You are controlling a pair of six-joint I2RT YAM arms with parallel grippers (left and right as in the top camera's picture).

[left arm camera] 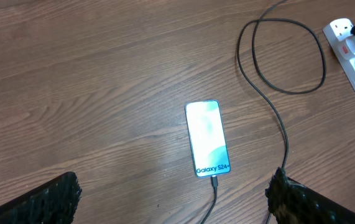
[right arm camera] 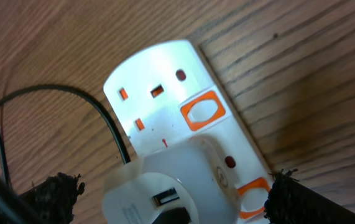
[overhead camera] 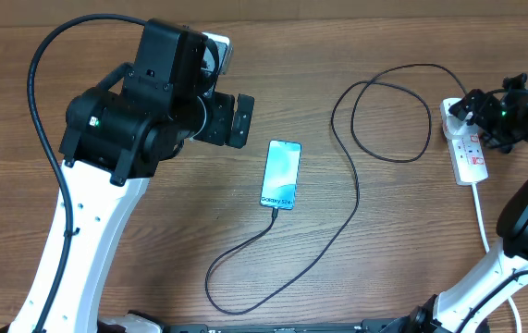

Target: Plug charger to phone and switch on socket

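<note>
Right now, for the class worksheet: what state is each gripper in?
Left gripper: open, empty, above the slim rectangular lit-screen smartphone.
Right gripper: open, holding nothing, over the narrow white power strip.

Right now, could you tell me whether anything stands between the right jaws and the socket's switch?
Nothing visible does. The open right jaws hover over the socket; the plug sits beside the lower switch without covering it.
</note>
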